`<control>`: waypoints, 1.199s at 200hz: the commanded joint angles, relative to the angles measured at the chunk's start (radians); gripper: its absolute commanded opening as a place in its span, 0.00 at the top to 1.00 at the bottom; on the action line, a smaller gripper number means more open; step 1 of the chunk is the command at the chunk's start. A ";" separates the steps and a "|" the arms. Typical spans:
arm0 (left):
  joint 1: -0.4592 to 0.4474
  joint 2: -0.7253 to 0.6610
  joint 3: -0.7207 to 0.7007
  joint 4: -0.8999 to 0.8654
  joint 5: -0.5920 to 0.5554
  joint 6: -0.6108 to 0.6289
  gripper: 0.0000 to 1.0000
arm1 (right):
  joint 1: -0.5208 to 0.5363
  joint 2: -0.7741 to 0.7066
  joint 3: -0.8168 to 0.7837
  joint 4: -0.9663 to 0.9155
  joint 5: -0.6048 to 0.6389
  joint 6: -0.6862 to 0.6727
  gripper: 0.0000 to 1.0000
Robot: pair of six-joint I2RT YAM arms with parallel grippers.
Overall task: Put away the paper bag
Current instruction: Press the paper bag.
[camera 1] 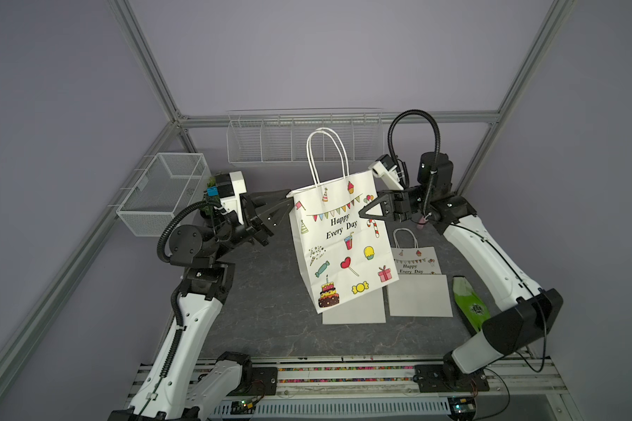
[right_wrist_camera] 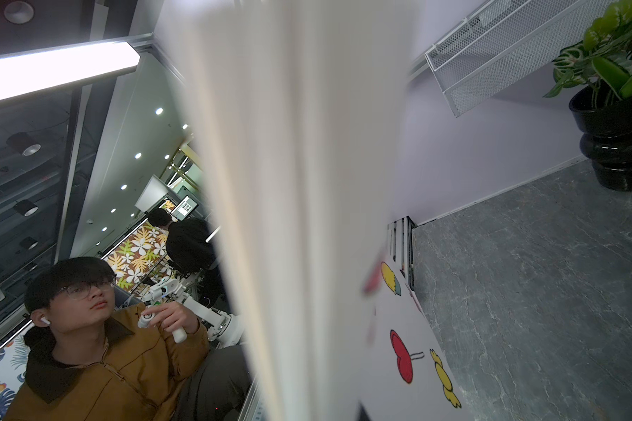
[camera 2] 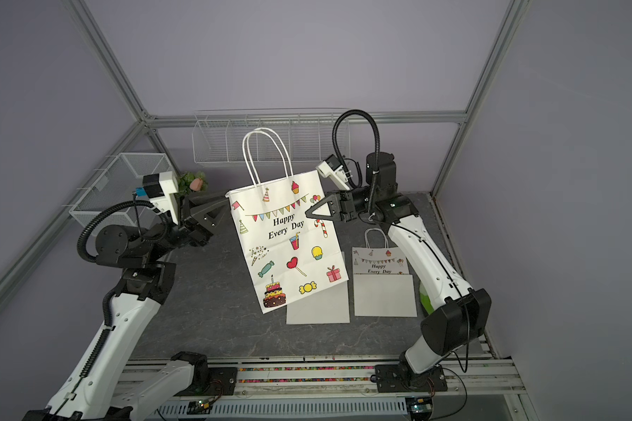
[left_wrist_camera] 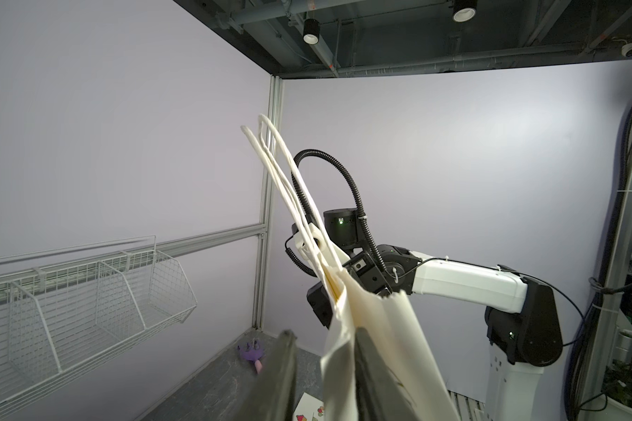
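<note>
The paper bag [camera 1: 336, 248] [camera 2: 289, 240] is white with "Happy Every Day" and party drawings. It hangs upright and slightly tilted over the middle of the table, handles [camera 1: 325, 153] up. My left gripper [camera 1: 289, 206] [camera 2: 228, 204] is at its upper left corner. In the left wrist view this gripper [left_wrist_camera: 327, 333] is open. The bag's side fold [left_wrist_camera: 380, 328] stands between its fingers, and one finger [left_wrist_camera: 285, 364] is clear of the paper. My right gripper [camera 1: 361, 213] [camera 2: 307, 213] is shut on the bag's right edge. The blurred bag [right_wrist_camera: 307, 218] covers the middle of the right wrist view.
A smaller bag with the same print [camera 1: 415, 260] and two white sheets [camera 1: 418, 295] [camera 1: 354, 310] lie flat on the table's right half, beside a green packet [camera 1: 469, 304]. A wire rack [camera 1: 303, 142] hangs on the back wall. A mesh basket [camera 1: 165, 189] and potted plant [camera 2: 194, 184] stand at left.
</note>
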 commanded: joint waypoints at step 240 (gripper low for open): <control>-0.004 -0.021 0.052 -0.202 0.138 0.133 0.38 | -0.017 -0.081 -0.021 0.001 -0.005 -0.006 0.93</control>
